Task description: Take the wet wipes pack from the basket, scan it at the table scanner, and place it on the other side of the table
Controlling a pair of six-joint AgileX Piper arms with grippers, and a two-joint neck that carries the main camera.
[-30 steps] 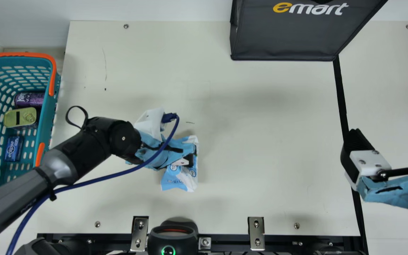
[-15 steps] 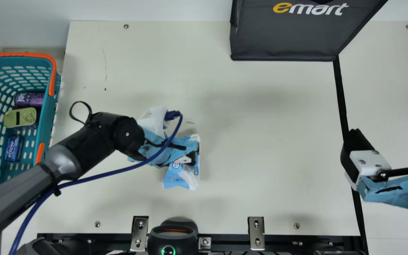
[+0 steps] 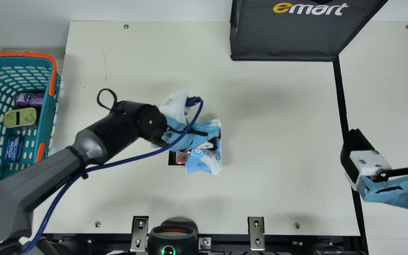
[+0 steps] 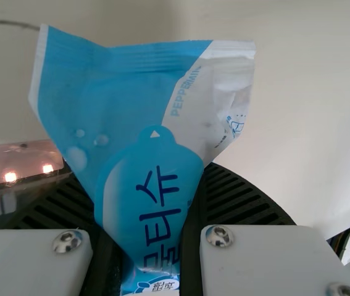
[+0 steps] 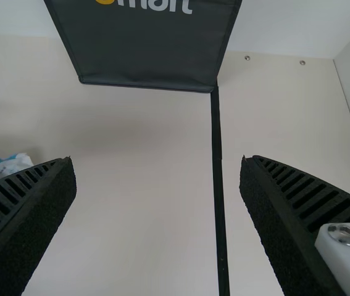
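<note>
In the main view my left gripper [image 3: 211, 141] is over the middle of the table, shut on the blue and white wet wipes pack [image 3: 202, 161]. The scanner window [image 3: 181, 158] in the tabletop shows just left of the pack, partly covered by the arm. The left wrist view has the wipes pack [image 4: 147, 154] pinched between the fingers of the left gripper [image 4: 147, 240], with the lit scanner window [image 4: 23, 163] beside it. Over the table's right part, my right gripper [image 3: 390, 136] stands open; its fingers are wide apart in the right wrist view [image 5: 156, 191].
The teal basket [image 3: 44, 117] at the left holds a purple can [image 3: 29, 100], a gold-lidded tin [image 3: 20, 117] and a small blue box [image 3: 13, 148]. A dark bag [image 3: 285, 39] stands at the back. A black device [image 3: 173, 237] sits at the front edge.
My left gripper has carried the wipes pack rightward and toward the back of the table, uncovering part of the scanner window. The right arm has kept still.
</note>
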